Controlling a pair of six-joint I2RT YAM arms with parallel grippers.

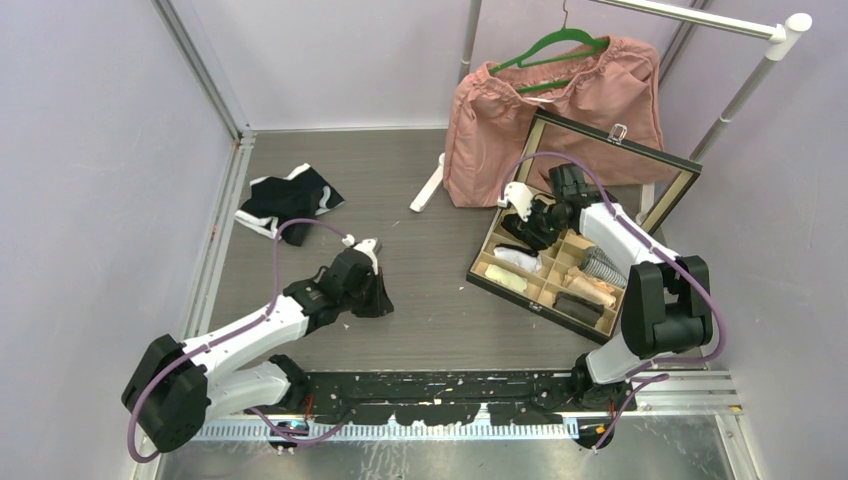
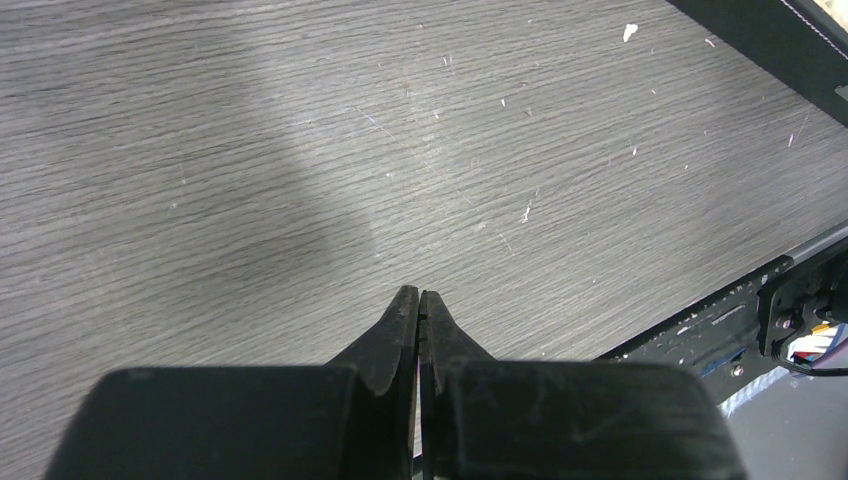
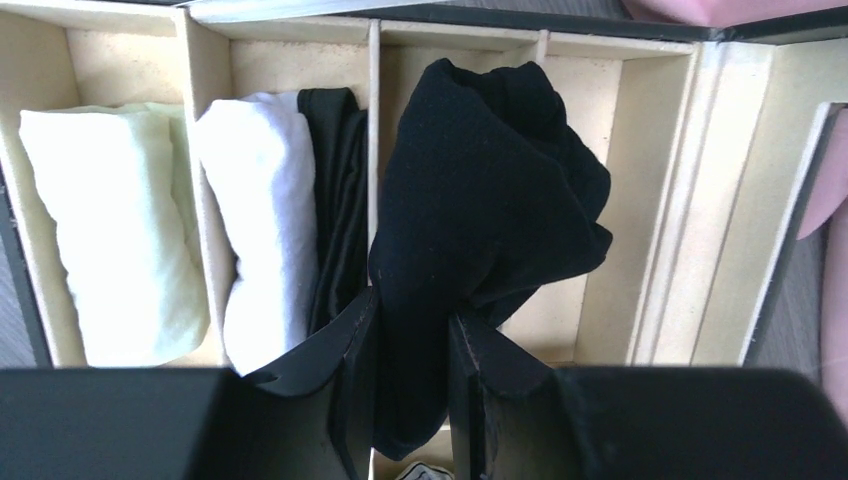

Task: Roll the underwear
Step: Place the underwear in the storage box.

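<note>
Right pincer [image 3: 412, 312] around underwear [image 3: 480, 180], end hidden

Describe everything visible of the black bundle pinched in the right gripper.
The black underwear is plain, soft matte cloth, bunched into a loose, creased lump rather than a tidy roll. The right gripper pinches its lower part between both fingers. It stands over a compartment of the divided box, one edge covering the divider beside the white-and-black roll. Whether it touches the compartment floor cannot be told.
</note>
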